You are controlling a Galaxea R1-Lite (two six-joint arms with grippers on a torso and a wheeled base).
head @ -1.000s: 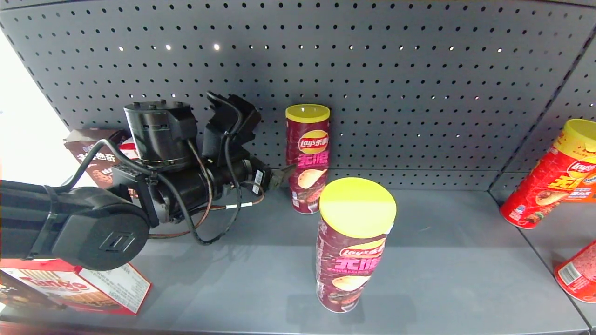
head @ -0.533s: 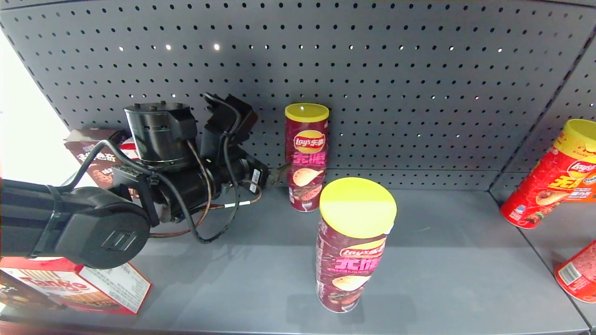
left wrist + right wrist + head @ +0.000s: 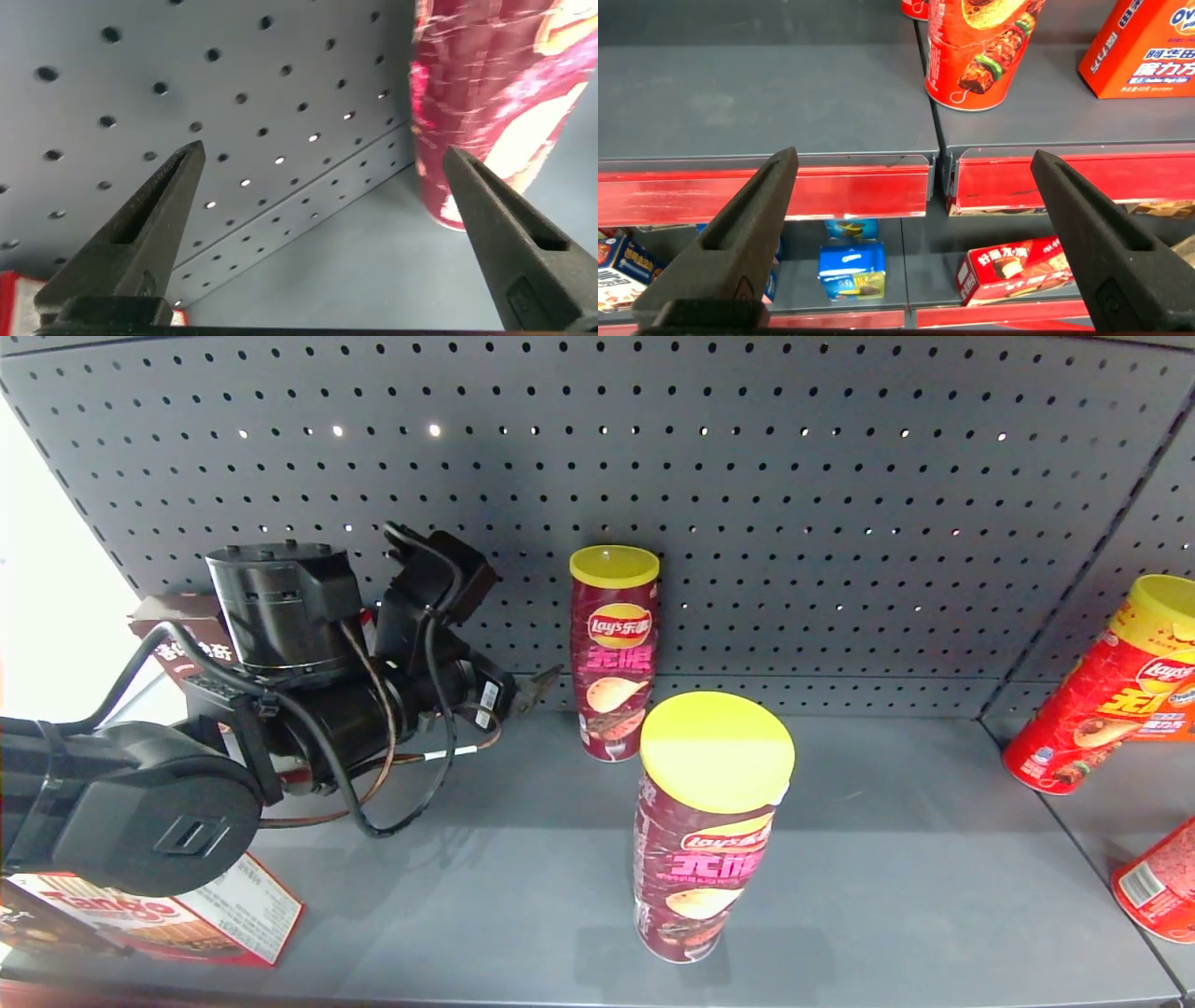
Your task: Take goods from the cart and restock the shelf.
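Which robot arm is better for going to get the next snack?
Probably right. The right gripper is open, empty and out in front of the red shelf edges. The left gripper, open too, is deep on the shelf beside the back chips can.

Left arm (image 3: 140,803) reaches in level from left, wrist horizontal. Left gripper (image 3: 537,686) fingers spread wide, empty. Right gripper (image 3: 915,163) fingers spread wide too, empty.
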